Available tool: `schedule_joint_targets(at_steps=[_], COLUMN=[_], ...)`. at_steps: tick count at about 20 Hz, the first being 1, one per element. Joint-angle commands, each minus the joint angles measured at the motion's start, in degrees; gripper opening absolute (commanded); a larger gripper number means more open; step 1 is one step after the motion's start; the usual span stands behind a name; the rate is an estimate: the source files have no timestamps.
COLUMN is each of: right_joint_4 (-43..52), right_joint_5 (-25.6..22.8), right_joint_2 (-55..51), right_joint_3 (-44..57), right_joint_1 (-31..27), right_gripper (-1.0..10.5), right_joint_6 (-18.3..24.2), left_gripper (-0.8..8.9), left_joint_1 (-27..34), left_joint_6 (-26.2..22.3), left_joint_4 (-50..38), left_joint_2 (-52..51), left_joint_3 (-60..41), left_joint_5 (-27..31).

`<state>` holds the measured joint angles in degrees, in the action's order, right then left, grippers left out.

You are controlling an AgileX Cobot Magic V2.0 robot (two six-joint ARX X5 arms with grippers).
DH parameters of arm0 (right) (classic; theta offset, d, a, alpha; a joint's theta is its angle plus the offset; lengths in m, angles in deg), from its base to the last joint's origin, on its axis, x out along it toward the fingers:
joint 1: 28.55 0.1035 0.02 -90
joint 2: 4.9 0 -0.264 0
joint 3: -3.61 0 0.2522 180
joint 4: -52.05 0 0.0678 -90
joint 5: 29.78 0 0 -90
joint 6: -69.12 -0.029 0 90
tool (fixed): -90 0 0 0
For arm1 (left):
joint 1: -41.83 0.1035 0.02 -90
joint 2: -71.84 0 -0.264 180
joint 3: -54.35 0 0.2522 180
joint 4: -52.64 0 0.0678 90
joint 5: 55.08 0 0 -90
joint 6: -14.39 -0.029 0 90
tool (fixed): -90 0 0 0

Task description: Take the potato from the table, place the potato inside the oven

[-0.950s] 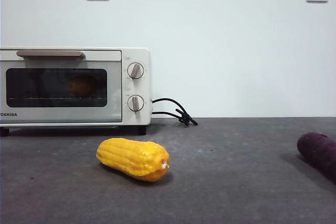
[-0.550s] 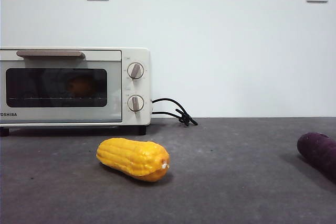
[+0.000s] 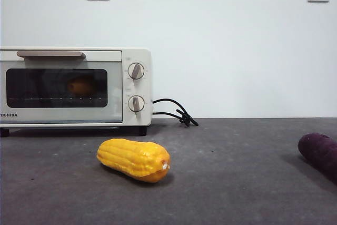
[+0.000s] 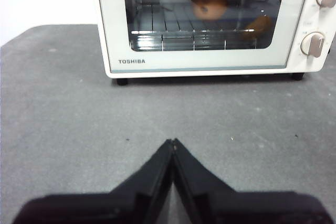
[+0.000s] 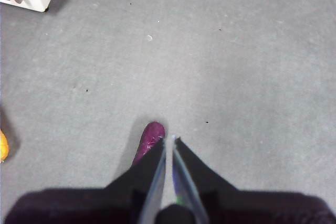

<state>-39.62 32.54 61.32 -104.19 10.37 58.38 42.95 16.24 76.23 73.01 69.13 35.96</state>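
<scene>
Left wrist view: the left gripper (image 4: 172, 142) sits low-centre of frame, jaws pressed together on nothing, above bare table (image 4: 63, 119) in front of the oven (image 4: 113, 35). Right gripper (image 5: 169, 139) is likewise closed and empty, over the sweet potato (image 5: 148, 140), well apart from the oven.

Change vs the two earlier front pics: almost none. Door reads shut throughout, corn cob (image 3: 134, 159) and sweet potato in the same spots, no arm in front view. Only the orange shape behind the glass looks a touch clearer now, prob. lighting. Judgement: placing is done, arms pulled back, task looks complete or v. near it.

Containers: the oven holds the potato (image 4: 209, 4), seen through the dark glass on the wire rack, upper-centre of the left wrist frame, w/ a dark dimple facing the camera. A fainter orange patch to its right may be a reflection; can't tell. Nothing else visible inside.
</scene>
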Motion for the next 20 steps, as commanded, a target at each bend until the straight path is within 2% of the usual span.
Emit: schedule_joint_targets(at_steps=[1, 7, 10, 11, 14, 16, 17, 20], right_joint_4=[-1.38, -1.38, -1.38, -1.36, -1.36, 2.56, 11.08, 36.17], right_joint_5=[-0.24, -0.5, -2.58, -2.36, -2.27, -1.38, 2.8, 27.3], right_joint_2=[0.07, -0.02, -2.89, -4.52, -8.44, -10.78, -13.25, -20.92], right_joint_3=[0.55, 0.55, 0.55, 0.55, 0.59, 1.33, 3.72, 16.85], right_joint_1=[0.02, -0.31, -3.23, -4.68, -11.15, -17.18, -20.52, -28.59], right_gripper=[0.3, 0.3, 0.3, 0.3, 0.3, 0.3, 0.3, 0.3], right_joint_6=[-0.59, -0.33, 7.02, 7.85, 4.5, 5.95, 8.2, 16.17], left_gripper=[-0.04, -0.04, -0.04, -0.04, -0.04, -0.04, -0.04, -0.04], left_joint_1=[0.2, 0.2, 0.2, 0.2, 0.2, 0.2, 0.2, 0.2], left_joint_6=[0.57, 0.57, 0.57, 0.57, 0.59, 0.59, 0.57, 0.57], left_joint_4=[-0.46, -0.46, -0.46, -0.46, -0.46, -0.46, -0.46, -0.46], left_joint_2=[0.37, 1.38, 1.99, 2.12, 2.23, 2.32, 2.32, 2.34], left_joint_3=[-0.59, -0.59, -0.59, -0.59, -0.59, -0.59, -0.59, -0.59], left_joint_5=[0.04, 0.04, 0.07, 0.04, 0.04, 0.04, 0.04, 0.04])
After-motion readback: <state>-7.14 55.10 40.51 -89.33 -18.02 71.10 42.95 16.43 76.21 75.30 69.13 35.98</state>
